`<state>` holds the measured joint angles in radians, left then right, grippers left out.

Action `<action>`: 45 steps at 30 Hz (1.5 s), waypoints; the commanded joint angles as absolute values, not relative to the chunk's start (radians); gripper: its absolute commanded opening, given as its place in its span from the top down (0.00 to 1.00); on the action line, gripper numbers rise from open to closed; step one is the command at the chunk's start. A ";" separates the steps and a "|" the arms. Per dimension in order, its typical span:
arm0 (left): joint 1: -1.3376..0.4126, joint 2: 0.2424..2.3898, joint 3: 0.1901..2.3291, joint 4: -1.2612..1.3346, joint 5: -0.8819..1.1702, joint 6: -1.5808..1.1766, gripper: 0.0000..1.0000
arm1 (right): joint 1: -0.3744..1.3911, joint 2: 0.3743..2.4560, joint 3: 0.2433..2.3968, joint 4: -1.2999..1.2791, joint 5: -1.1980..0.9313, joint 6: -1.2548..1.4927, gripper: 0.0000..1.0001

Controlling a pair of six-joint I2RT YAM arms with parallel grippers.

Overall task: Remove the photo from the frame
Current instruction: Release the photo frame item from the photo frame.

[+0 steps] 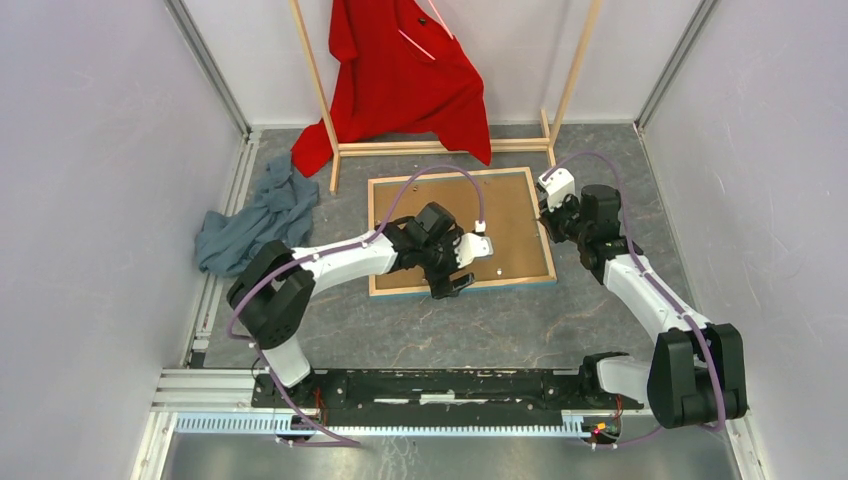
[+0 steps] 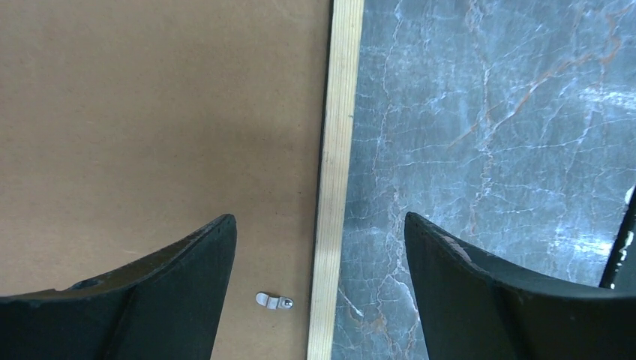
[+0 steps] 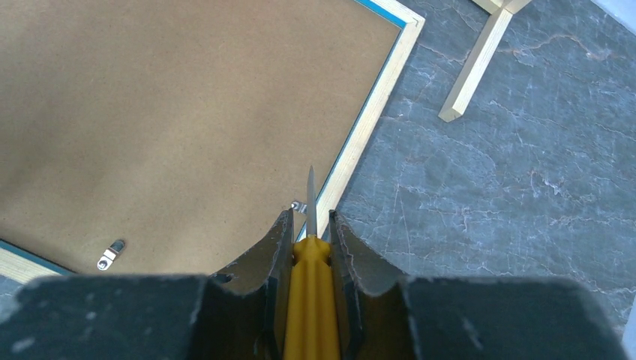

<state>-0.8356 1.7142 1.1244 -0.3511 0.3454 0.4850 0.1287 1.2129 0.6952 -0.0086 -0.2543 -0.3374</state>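
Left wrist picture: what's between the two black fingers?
In the left wrist view, the frame's pale wood edge runs between the left gripper's fingers, with a metal clip on the backing board beside it.

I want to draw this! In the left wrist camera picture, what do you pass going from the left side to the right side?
Brown backing board → small metal clip → pale wood edge of the frame → grey marbled table.
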 commanded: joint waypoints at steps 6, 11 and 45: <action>-0.832 1.766 1.095 -0.267 0.328 0.465 0.15 | 0.113 1.214 0.709 0.018 -0.301 -0.337 1.00; -0.839 1.796 1.097 -0.252 0.305 0.448 0.20 | 0.107 1.211 0.710 0.013 -0.317 -0.336 1.00; -0.864 1.874 1.093 -0.266 0.271 0.428 0.80 | 0.093 1.118 0.689 -0.054 -0.253 -0.413 1.00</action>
